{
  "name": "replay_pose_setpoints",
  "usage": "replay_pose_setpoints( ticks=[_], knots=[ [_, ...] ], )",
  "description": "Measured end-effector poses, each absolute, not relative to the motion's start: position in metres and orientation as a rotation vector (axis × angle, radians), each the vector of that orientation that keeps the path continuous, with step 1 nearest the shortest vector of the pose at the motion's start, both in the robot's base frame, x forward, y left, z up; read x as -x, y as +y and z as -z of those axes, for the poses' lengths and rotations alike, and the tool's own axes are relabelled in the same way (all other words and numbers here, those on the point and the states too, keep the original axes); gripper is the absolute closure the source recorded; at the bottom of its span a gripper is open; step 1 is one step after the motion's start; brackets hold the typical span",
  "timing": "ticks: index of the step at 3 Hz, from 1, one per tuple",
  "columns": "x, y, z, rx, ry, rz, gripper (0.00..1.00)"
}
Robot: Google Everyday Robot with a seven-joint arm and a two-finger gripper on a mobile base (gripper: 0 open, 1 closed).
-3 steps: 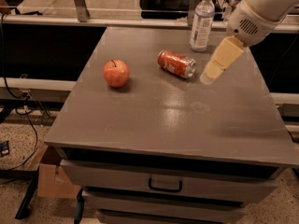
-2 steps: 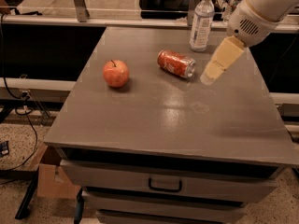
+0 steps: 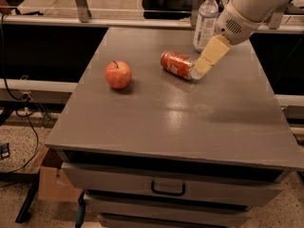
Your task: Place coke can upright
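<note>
The coke can (image 3: 177, 64) lies on its side on the grey cabinet top (image 3: 156, 108), a little back of the middle, its silver end facing right. My gripper (image 3: 203, 69) hangs from the white arm at the upper right. Its cream-coloured tip is right at the can's right end. I cannot see whether it touches the can.
A red-orange apple (image 3: 118, 74) sits on the left part of the top. A clear plastic water bottle (image 3: 206, 21) stands upright at the back, just behind the gripper. Drawers with a dark handle (image 3: 167, 189) face the front. A railing runs behind the cabinet.
The gripper has moved left and a little down, closing the gap to the can's right end. The can, apple and bottle have not moved.
</note>
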State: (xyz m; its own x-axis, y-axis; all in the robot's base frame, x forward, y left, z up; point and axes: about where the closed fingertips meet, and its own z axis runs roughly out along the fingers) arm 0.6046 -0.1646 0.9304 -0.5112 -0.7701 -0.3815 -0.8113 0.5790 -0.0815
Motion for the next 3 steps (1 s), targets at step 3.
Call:
replay_pose_setpoints(
  ticks=[3],
  knots=[
    [-0.667, -0.117, -0.891, 1.250, 2.562, -0.032, 0.00]
  ],
)
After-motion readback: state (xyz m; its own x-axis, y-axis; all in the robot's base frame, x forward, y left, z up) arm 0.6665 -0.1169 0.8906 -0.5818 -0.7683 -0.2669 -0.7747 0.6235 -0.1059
